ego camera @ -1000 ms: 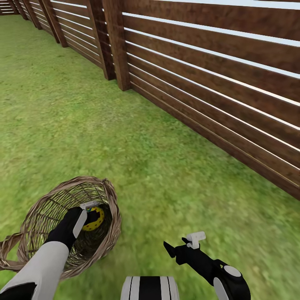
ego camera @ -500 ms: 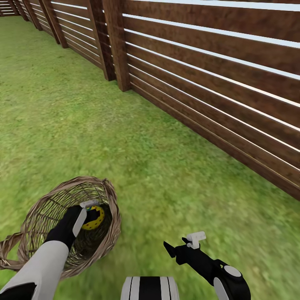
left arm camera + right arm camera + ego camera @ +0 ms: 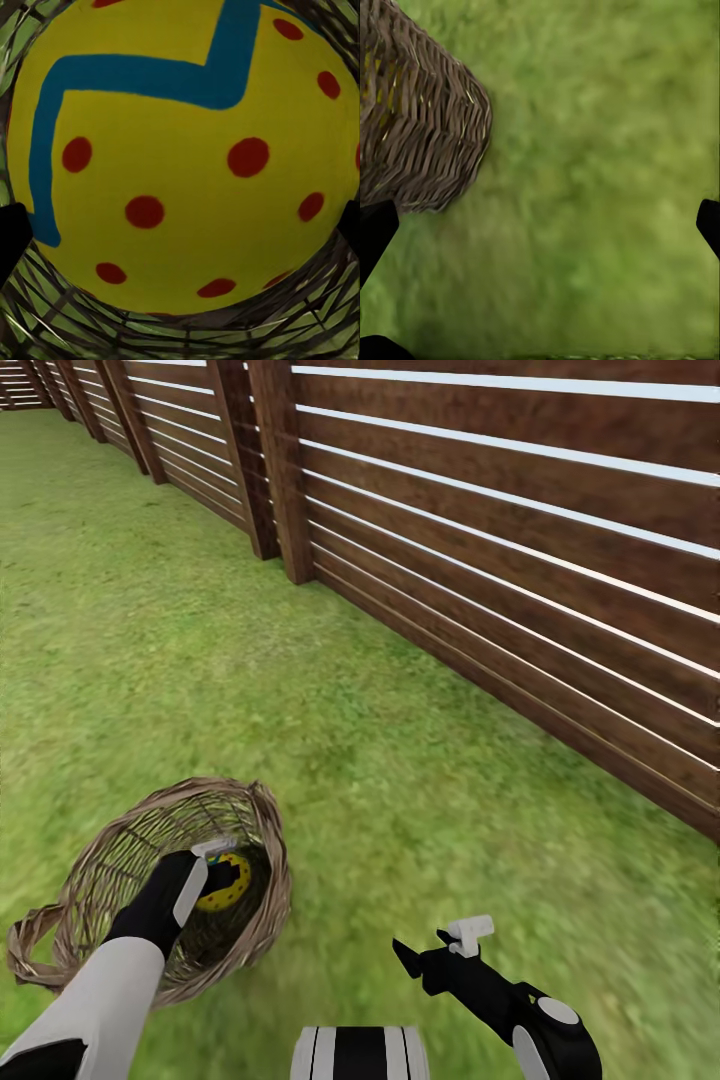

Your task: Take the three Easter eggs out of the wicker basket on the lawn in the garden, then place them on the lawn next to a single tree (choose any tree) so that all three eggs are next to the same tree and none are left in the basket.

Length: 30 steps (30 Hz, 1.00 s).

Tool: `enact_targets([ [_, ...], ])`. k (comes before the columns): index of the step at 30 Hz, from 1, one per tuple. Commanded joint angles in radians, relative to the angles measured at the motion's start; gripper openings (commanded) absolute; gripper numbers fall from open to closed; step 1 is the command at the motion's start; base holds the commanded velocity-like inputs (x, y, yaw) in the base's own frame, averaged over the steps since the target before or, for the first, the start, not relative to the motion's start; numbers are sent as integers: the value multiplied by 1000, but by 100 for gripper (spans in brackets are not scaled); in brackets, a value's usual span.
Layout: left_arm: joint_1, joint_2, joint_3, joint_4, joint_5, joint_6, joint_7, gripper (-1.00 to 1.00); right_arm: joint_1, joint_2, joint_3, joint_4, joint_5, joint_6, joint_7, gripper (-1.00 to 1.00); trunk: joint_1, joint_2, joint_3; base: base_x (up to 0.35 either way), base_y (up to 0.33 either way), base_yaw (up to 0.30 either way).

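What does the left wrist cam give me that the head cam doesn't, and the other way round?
Left wrist alone: the egg's pattern up close, red dots and a blue zigzag, with dark fingertips at either side of it.
Head alone: the fence, the open lawn, the idle right gripper, and the left gripper reaching down into the basket.
Both: that egg inside the wicker weave.

The wicker basket [image 3: 160, 890] shifted on the lawn [image 3: 330, 740]: its near loop handle [image 3: 35, 945] swung in from the picture's left edge, and the rim tipped slightly. The head view drifted a little, so the fence [image 3: 520, 560] sat marginally lower.
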Motion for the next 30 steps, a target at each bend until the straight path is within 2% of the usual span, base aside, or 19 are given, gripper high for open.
enact_targets([
  [1,0,0,0,-2,11,4,7,-100,0,0,-1,-1,-5,6,1,100,-1,0,-1,-187,0,0],
  [6,0,0,0,-4,11,3,7,-100,0,0,-1,-1,-5,6,1,100,-2,0,11,-110,0,0],
  [17,0,-1,-1,-3,10,3,7,-100,0,0,-3,-1,-5,6,2,100,-7,3,53,-29,0,0],
  [19,0,-1,0,-4,10,3,7,-100,0,0,-27,-1,-9,5,3,100,-8,3,61,-40,0,0],
  [20,0,-1,0,-5,10,4,7,-100,0,0,-52,-1,-12,5,14,100,-8,4,65,-16,0,0],
  [24,0,1,0,-8,9,65,8,-100,0,1,-152,-1,-15,4,111,100,-10,5,81,-27,0,0],
  [30,-1,-1,0,-31,9,125,9,-100,0,2,-175,-1,-15,5,132,100,-13,6,104,-97,0,0],
])
